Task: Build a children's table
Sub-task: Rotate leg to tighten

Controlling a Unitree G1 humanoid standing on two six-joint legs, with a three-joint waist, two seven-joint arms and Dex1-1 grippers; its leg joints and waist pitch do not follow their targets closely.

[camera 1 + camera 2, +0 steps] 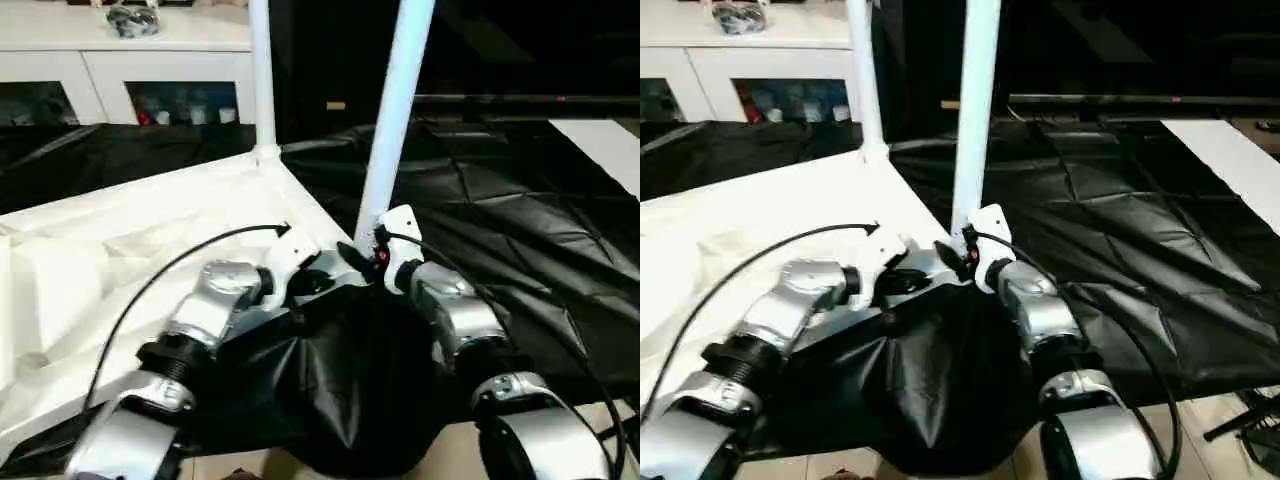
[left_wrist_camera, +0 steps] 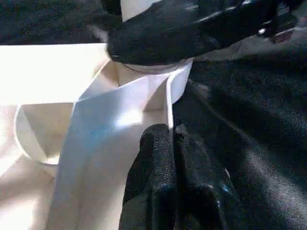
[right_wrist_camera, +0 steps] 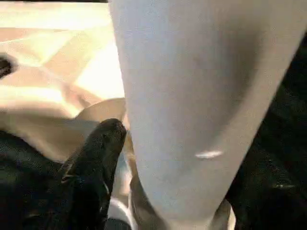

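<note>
Table top (image 1: 130,240) is seen lying upside down on a black sheet (image 1: 500,220), ribbed underside up. Two white legs are stood in its corner sockets: a far leg (image 1: 260,70) at the corner nearest the cabinet (image 1: 120,60), and a near leg (image 1: 395,110) at the corner closest to the robot. The near leg is seen leaning slightly away from the far leg towards its upper end.

Left gripper (image 2: 172,158) is found pressed nearly shut, its two black fingers on either side of the upright wall of the top just beside the near leg's socket (image 2: 158,67). The thin wall is held between them.

Right gripper (image 1: 375,255) is placed at the foot of the near leg. One black finger (image 3: 96,158) is seen lying just beside the leg; the other finger cannot be made out. The jaws stand well apart around the leg's base, but whether they clamp it or merely bracket it cannot be told.

Black sheet is seen bunched between the two forearms, below the near corner of the top. Small objects are noted on the cabinet.
</note>
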